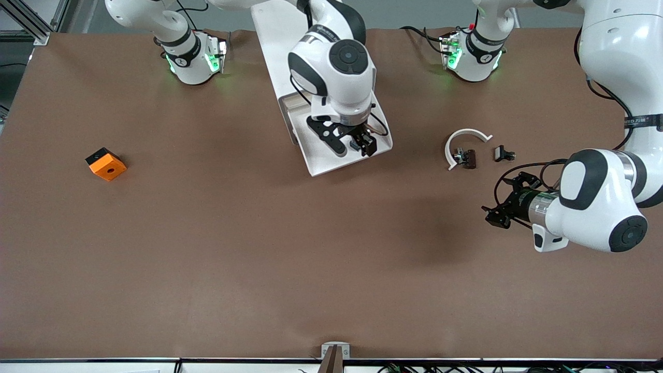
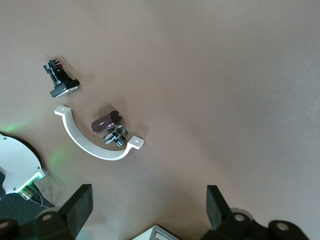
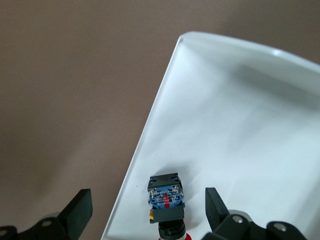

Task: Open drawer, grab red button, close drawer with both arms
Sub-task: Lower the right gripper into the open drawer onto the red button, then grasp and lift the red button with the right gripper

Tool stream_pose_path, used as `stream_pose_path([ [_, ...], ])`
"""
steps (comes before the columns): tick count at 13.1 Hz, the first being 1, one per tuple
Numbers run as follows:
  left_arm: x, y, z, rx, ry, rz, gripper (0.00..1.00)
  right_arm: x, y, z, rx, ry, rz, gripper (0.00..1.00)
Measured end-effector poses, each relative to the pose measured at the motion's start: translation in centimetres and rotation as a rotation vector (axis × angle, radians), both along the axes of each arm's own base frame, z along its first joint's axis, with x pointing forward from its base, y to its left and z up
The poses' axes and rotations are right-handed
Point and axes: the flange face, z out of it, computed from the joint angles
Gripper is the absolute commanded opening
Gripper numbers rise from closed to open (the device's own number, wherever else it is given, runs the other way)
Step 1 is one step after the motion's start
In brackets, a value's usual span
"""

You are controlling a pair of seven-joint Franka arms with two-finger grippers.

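Drawer (image 1: 331,160) pulled out, upper centre of the front view | button (image 3: 166,197) lies inside near its rim | right gripper (image 1: 348,141) over the drawer, jaws spread either side of the button, not touching | left gripper (image 1: 498,211) at centre right over bare table (image 1: 259,248), jaws spread, waiting | white arc (image 1: 463,142) and small dark parts (image 1: 466,157) just above it.
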Motion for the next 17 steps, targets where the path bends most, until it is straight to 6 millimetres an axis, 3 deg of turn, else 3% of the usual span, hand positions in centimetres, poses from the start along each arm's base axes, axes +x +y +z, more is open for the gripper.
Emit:
stream_pose_path([
  [7, -0.4, -0.5, 0.5, 0.025, 0.002, 0.037, 1.0, -2.0, 1.9, -3.3, -0.07, -0.025, 0.067, 0.99],
  [8, -0.4, -0.6, 0.2, 0.025, 0.003, 0.037, 1.0, -2.2, 2.1, -3.7, -0.075, -0.023, 0.07, 0.93],
  [11, -0.8, -0.9, -1.1, 0.027, 0.004, 0.037, 1.0, -2.3, 2.2, -4.6, -0.085, -0.017, 0.079, 0.53],
  [13, -0.9, -1.4, -1.2, 0.027, 0.005, 0.029, 1.0, -2.3, 2.2, -4.6, -0.085, -0.017, 0.08, 0.38],
  [14, -0.9, -1.6, -1.2, 0.027, 0.006, 0.027, 1.0, -2.3, 2.2, -4.6, -0.084, -0.018, 0.08, 0.12],
  [15, -1.0, -1.7, -1.3, 0.027, 0.008, 0.026, 1.0, -2.3, 2.2, -4.6, -0.084, -0.018, 0.081, 0.0],
  [17, -1.1, -1.7, -1.5, 0.028, 0.013, 0.025, 1.0, -2.4, 2.4, -4.5, -0.082, -0.019, 0.084, 0.0],
])
